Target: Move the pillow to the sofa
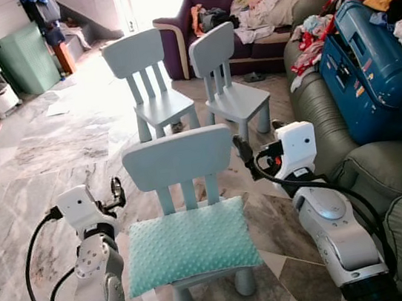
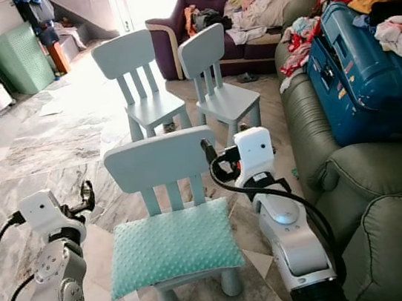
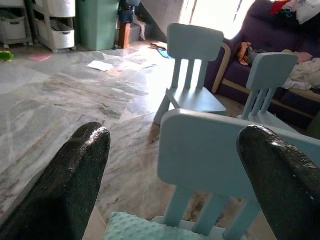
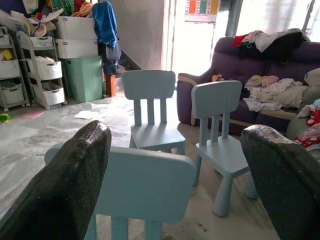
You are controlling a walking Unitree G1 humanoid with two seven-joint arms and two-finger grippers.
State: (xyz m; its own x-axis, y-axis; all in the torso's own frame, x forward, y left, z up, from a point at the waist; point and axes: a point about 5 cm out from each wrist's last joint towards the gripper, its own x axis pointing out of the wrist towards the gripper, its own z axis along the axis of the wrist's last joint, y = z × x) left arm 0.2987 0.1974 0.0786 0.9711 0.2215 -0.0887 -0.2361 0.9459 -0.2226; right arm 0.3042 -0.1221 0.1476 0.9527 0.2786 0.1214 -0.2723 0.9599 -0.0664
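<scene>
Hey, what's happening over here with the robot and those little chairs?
The robot stands over a small light-blue chair with a mint pillow lying on its seat. Its left gripper and right gripper are both open, raised on either side of the chair's backrest, touching nothing. The pillow has not been picked up yet. The green sofa to the robot's right holds a blue suitcase and piles of clothes.

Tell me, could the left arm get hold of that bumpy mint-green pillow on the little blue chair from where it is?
Probably yes. The left gripper hangs open beside the dotted mint-green pillow, near its corner, with nothing between them.
</scene>
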